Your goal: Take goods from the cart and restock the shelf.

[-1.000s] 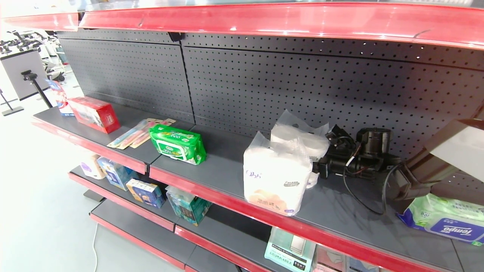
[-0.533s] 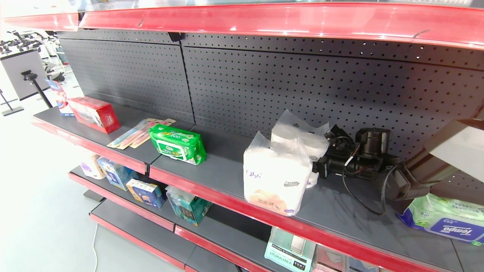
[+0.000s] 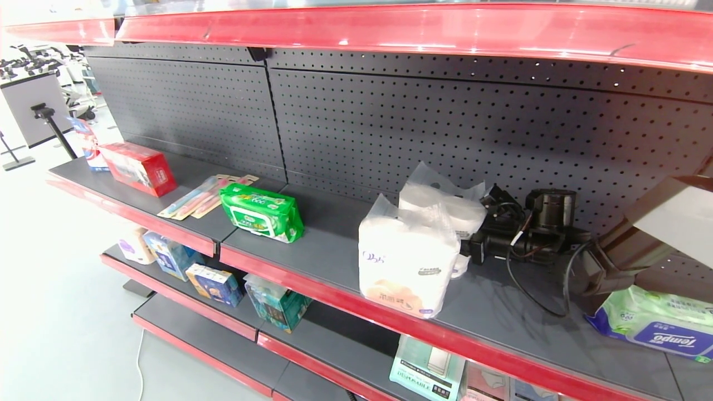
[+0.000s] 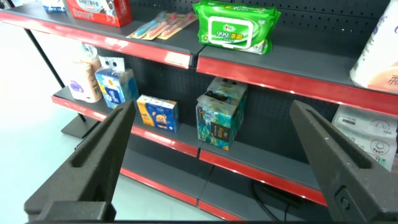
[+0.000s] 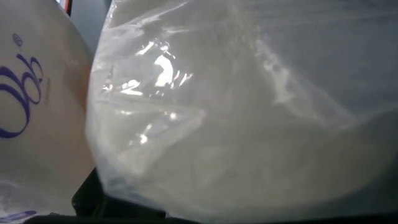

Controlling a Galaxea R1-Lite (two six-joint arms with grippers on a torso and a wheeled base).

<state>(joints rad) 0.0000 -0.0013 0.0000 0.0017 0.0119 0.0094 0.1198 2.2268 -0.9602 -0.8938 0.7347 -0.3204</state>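
On the dark metal shelf [image 3: 334, 239] the right gripper [image 3: 483, 225] touches the rear white plastic-wrapped roll pack [image 3: 440, 201]; its grip, I cannot tell. Release only when it stands flat.

Head view: Taken from above and before the shelf [image 3: 334, 245], directed forward and down; its middle board is seen at moderate range, the lower boards obliquely.
Left wrist view: Taken from low before the shelf, directed at the lower boards from a little way off, framed by the widely parted jaws of the left gripper [image 4: 211, 109].
Right wrist view: Held hard against the clear-wrapped roll pack [image 5: 249, 112], with the white tissue pack [image 5: 37, 112] just beside it.
Shared, head and left wrist: The green wipes pack [image 3: 262, 211] and the teal box [image 3: 276, 303] below it are recorded in both.
Shared, head and right wrist: Both packs are recorded in both; the right gripper [image 3: 473, 245] is seen at the roll pack.
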